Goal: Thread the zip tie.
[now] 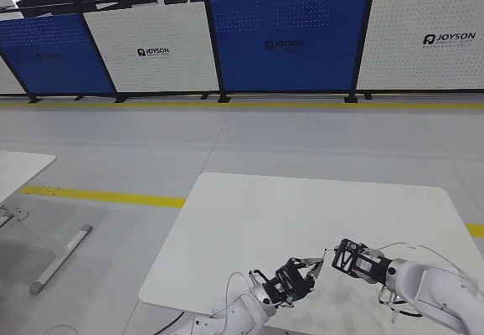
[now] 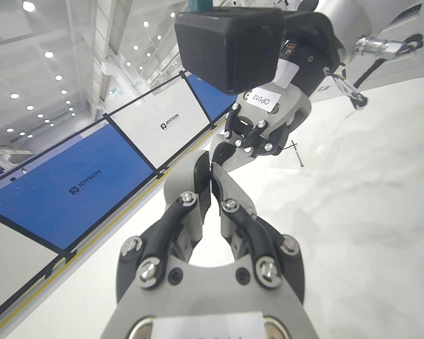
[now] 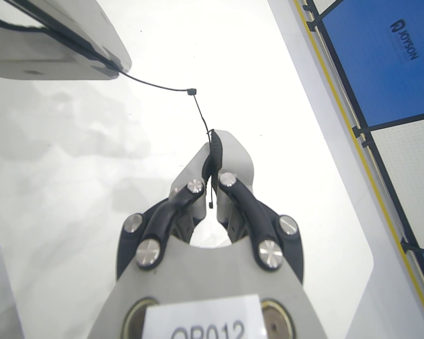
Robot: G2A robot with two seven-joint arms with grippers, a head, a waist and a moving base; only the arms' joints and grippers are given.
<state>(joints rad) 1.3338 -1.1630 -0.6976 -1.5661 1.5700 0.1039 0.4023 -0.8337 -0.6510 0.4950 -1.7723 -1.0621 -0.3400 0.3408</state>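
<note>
left hand [image 2: 211,172] pinched together on zip tie [image 3: 190,91] | right hand [image 3: 212,137] clamped on it; over table [image 1: 309,209]

The right tool [image 3: 213,139] partly hides the zip tie [image 3: 190,91].

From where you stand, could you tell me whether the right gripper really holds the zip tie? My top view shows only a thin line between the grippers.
Observer: Yes. In the right wrist view the right gripper is shut on the black zip tie, which runs on out past its tips.
Operator: Thank you. Where is the head?
Observer: The small square head sits just beyond those tips, between the two grippers.
Operator: And is the left gripper closed?
Observer: It is. The left wrist view shows the left gripper shut, and in the right wrist view the zip tie curves on from the head into it.
</note>
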